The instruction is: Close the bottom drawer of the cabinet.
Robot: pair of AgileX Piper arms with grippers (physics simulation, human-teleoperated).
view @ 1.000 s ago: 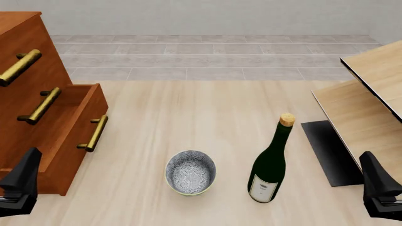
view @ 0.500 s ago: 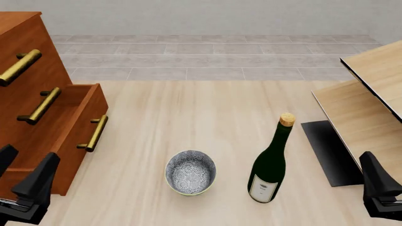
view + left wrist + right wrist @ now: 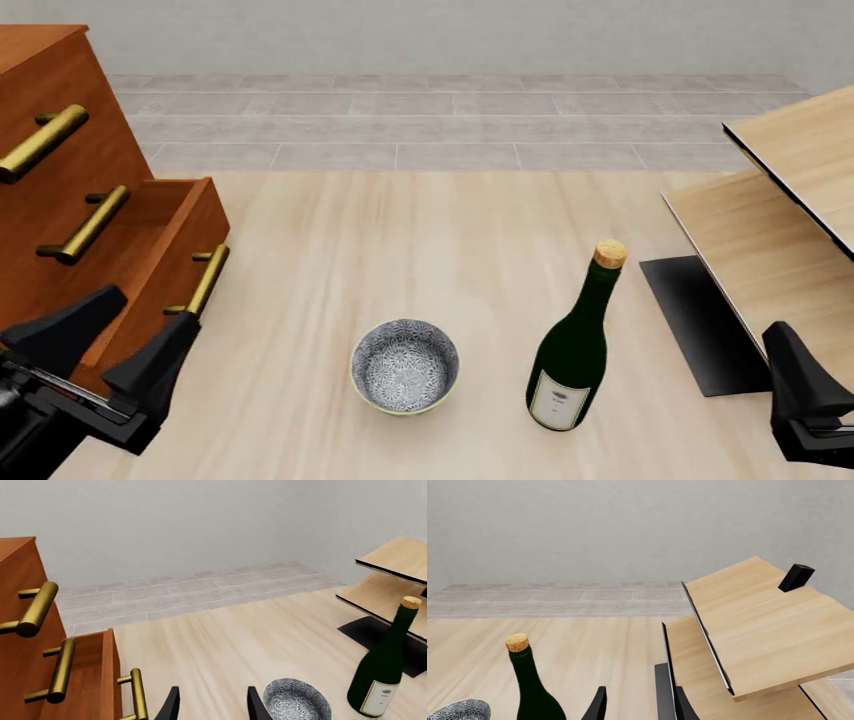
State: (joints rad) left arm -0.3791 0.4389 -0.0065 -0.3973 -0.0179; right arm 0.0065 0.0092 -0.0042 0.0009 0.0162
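At the far left stands the large reddish-brown wooden cabinet, its three drawer fronts facing right toward the middle of the table. The bottom drawer, a box-shaped wooden drawer, is pulled out to the right of the two above it, so its inner side wall and open top show. Its front panel runs near to far, and the brass bar handle on it lies along the same line, with its long axis from near to far. The brass handles of the two upper drawers lie parallel to it, further left and higher.

Just near the drawer's front corner is the left gripper, black, with its two fingers spread apart and nothing between them — it touches neither the handle nor the panel as far as the front view shows. In the left wrist view the fingertips frame bare pale wooden tabletop, with the drawer handle just to one side.

Right of the gripper, on the near middle of the table, sits a round grey-and-white patterned bowl. Right of it, near but apart, stands an upright dark green glass wine bottle with a cork and a pale label.

At the right edge is pale light-wood shelving with black edges. The right gripper sits at the near right corner — its black fingers are parted and hold nothing.
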